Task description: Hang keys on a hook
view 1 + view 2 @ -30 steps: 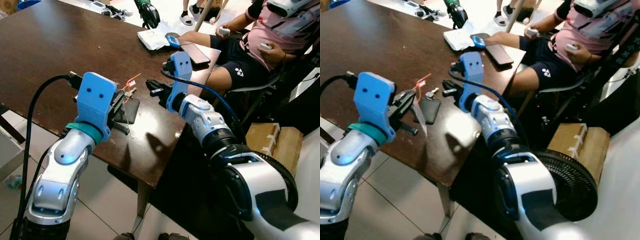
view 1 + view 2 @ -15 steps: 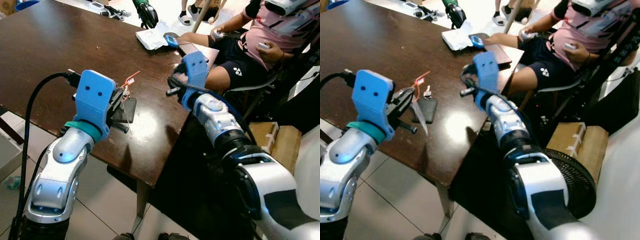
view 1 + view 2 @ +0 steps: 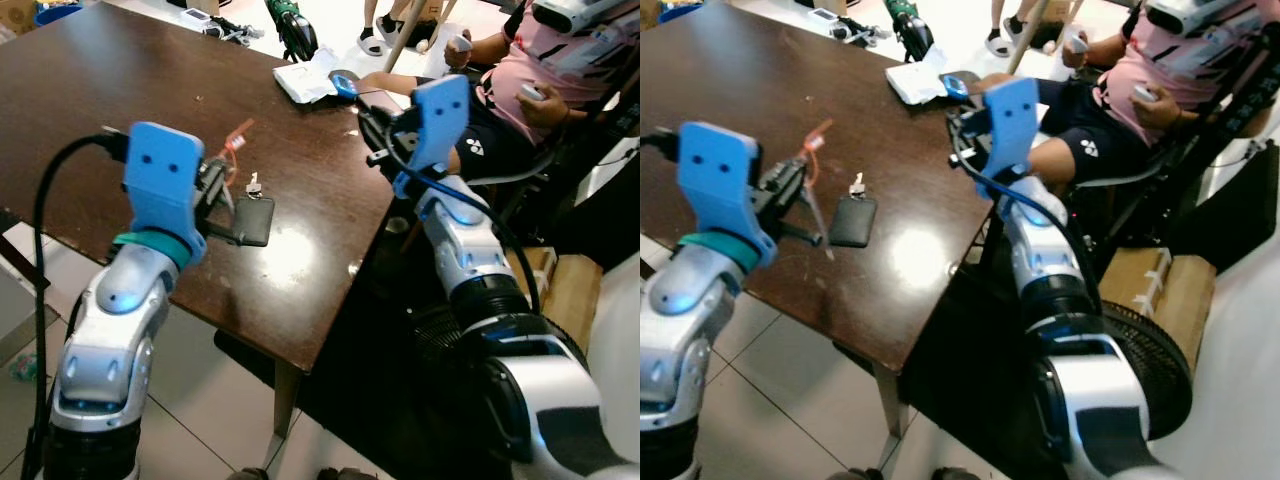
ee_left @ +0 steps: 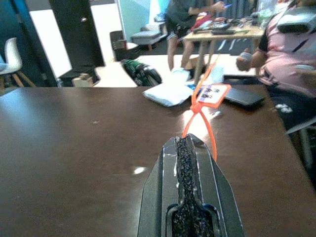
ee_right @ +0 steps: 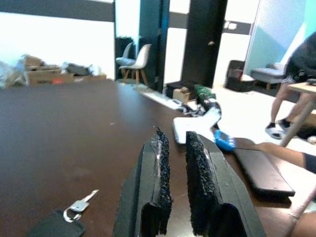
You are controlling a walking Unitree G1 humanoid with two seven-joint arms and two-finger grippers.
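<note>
The left gripper [image 4: 189,148] is pinching one orange plastic tag tie [image 4: 203,109] above the dark brown wooden table [image 3: 120,120]. One small silver key [image 3: 856,186] with its black fob [image 3: 852,220] is lying beside it. The right gripper [image 5: 174,148], fingers slightly apart, is hovering empty.

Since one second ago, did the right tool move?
Yes. The right tool has risen off the brown table and swung away from the black key pouch, toward the table's far edge beside the phone.
</note>
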